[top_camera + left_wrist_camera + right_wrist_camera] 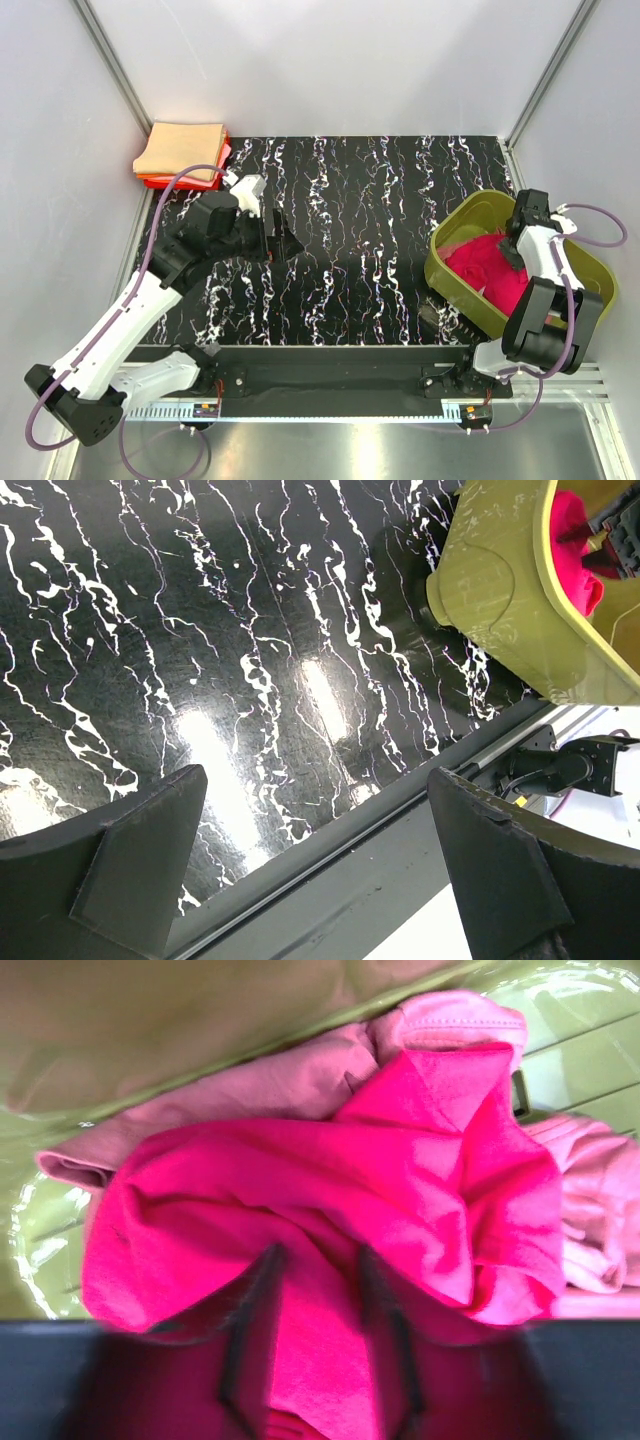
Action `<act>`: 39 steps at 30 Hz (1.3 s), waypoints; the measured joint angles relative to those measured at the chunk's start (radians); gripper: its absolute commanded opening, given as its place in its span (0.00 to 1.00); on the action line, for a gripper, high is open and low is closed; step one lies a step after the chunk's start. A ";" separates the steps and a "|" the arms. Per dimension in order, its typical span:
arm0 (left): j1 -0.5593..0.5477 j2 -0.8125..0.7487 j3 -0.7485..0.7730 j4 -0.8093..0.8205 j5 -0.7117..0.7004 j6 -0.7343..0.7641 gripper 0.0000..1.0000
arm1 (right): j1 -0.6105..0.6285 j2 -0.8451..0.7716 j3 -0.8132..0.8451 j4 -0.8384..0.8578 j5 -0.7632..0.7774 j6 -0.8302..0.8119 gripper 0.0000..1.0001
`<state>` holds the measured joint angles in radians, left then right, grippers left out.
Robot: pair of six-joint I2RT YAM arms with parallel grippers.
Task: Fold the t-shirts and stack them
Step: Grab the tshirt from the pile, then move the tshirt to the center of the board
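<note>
T-shirt, crimson-pink, crumpled in olive tub

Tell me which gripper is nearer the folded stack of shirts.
Left. The left gripper hangs over the mat near the folded stack; the right gripper is far across, inside the green tub.

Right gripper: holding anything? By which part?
Cannot tell. The right gripper straddles a bunched fold of the crimson shirt in the tub; a firm pinch isn't visible.
</note>
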<state>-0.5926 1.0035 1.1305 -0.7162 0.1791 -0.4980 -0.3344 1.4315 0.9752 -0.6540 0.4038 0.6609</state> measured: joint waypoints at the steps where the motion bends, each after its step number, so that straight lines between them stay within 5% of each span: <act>1: 0.000 0.000 0.000 -0.001 0.000 0.002 0.99 | 0.000 -0.001 0.000 0.005 0.000 -0.004 0.25; 3: 0.000 -0.001 0.000 -0.001 -0.001 0.006 0.99 | 0.000 -0.009 0.000 0.006 0.000 -0.018 0.01; 11: 0.000 -0.013 0.000 -0.001 -0.010 0.031 0.99 | 0.000 -0.155 0.242 -0.131 -0.061 -0.067 0.00; 15: 0.000 -0.013 0.000 -0.001 0.008 0.031 0.99 | 0.000 -0.183 0.566 -0.183 -0.211 -0.071 0.00; 20: 0.000 -0.017 0.000 0.000 0.015 0.035 0.99 | 0.012 -0.092 1.097 -0.196 -0.587 -0.039 0.00; 25: 0.000 -0.050 0.000 0.006 0.017 0.034 0.99 | 0.135 0.095 1.577 -0.150 -0.900 0.073 0.00; 27: 0.000 -0.060 0.001 0.009 0.019 0.030 0.99 | 0.196 0.145 1.651 -0.111 -0.965 0.125 0.00; 31: 0.000 -0.072 0.002 0.011 0.013 0.014 0.99 | 0.360 0.221 1.650 -0.032 -1.044 0.208 0.00; 35: 0.000 -0.106 -0.002 0.011 -0.006 -0.007 0.99 | 0.532 0.246 1.412 0.008 -1.033 0.187 0.12; 39: 0.003 -0.152 -0.052 0.018 -0.039 -0.033 0.99 | 0.647 0.276 1.105 0.009 -0.943 0.131 0.48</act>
<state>-0.5896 0.8513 1.0786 -0.6983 0.1398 -0.5312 0.3122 1.7077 2.0800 -0.6453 -0.5392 0.7921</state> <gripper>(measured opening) 0.987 0.336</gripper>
